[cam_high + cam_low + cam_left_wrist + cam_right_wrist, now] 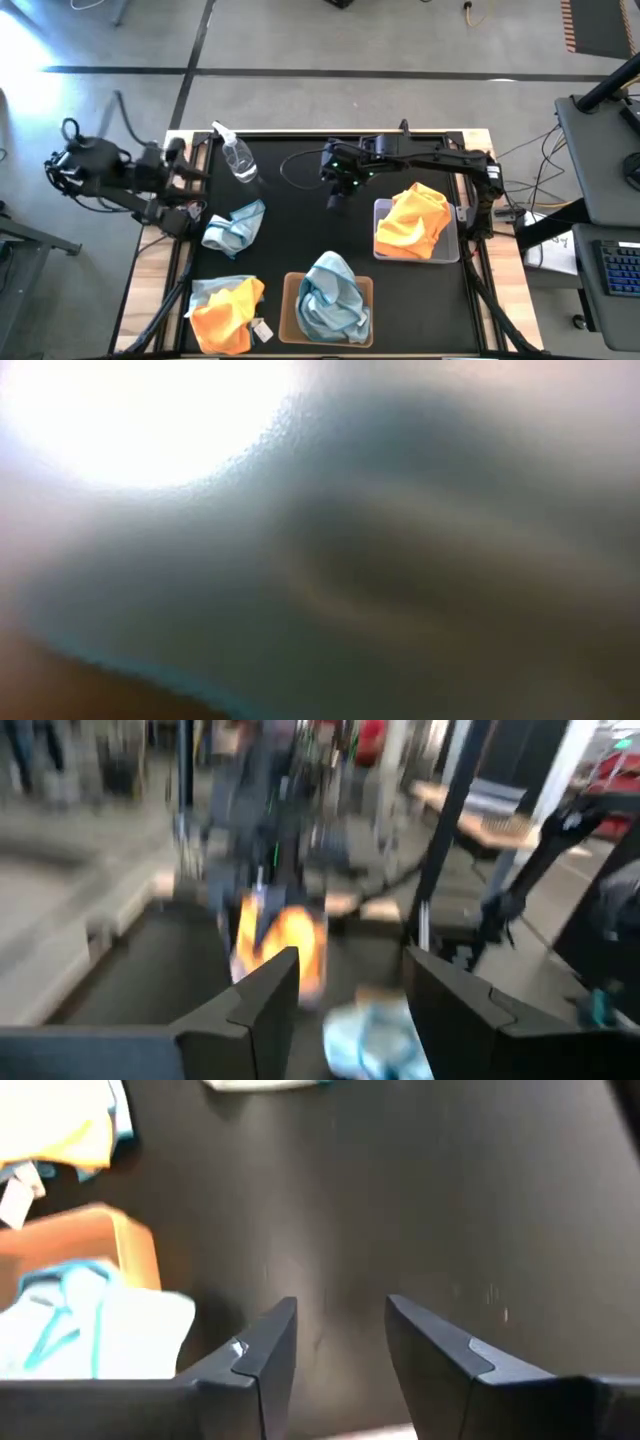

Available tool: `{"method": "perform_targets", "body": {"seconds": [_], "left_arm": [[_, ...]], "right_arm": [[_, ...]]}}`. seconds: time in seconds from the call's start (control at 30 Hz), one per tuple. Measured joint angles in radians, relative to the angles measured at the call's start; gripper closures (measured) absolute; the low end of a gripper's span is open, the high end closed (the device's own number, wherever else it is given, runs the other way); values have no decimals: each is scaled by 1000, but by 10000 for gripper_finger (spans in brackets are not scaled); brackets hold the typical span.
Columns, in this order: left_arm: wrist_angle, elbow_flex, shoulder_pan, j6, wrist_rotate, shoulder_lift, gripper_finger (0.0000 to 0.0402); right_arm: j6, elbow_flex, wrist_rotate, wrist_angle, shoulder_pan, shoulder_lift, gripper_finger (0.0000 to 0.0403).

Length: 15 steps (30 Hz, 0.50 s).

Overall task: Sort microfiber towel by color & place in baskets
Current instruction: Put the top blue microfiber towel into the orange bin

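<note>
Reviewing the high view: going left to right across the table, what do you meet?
Left gripper → loose blue towel → tan basket holding blue towels → right gripper → grey basket holding orange towels.

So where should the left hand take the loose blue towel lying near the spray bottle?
Pinch the blue towel from above at its raised, bunched fold toward the spray bottle; it lies crumpled on the mat, apart from other cloths. The left hand, open, is high above the table.
</note>
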Motion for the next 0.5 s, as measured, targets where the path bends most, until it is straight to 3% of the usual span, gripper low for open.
{"method": "perform_targets", "body": {"seconds": [0.27, 0.5], "left_arm": [[-341, 0, 0, -329, 0, 24, 237], [-450, -16, 0, -500, 0, 57, 237]], "right_arm": [[79, 39, -5, -127, 33, -44, 268], [166, 40, -7, -137, 74, -96, 270]]}}
